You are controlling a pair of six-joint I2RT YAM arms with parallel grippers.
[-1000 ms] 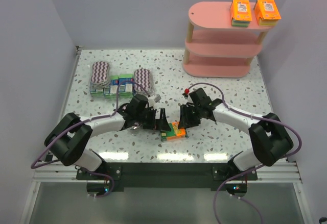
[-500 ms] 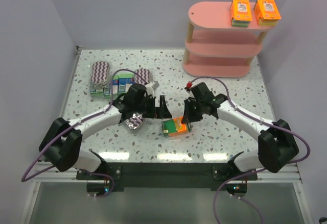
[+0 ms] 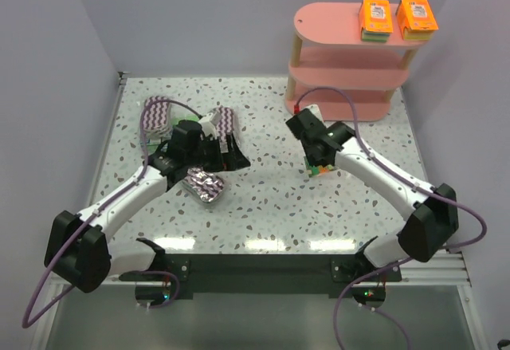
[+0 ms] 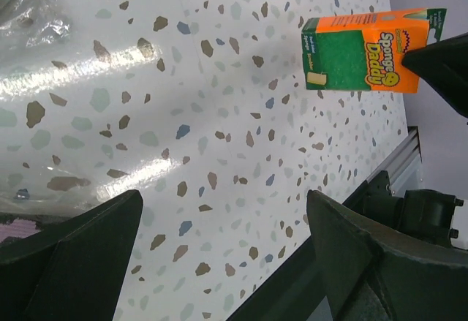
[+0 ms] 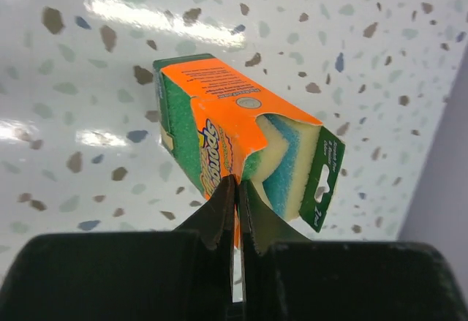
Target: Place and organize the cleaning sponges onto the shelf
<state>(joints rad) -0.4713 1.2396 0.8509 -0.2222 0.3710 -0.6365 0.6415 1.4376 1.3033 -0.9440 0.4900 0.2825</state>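
Right gripper was pinched fully shut on the thin card edge of the orange rectangular boxed sponge pack, holding it up in the air; the pack's long axis ran crosswise just ahead of the fingertips. The pink three-tier oval shelf sat just beyond it, slightly right — so the right arm was way nearer; left gripper hung wide open, empty.

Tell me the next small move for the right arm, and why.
Probably raise the right gripper, shut on the orange pack, toward the shelf's top board: two orange packs already sit at its right end, with bare room to their left.
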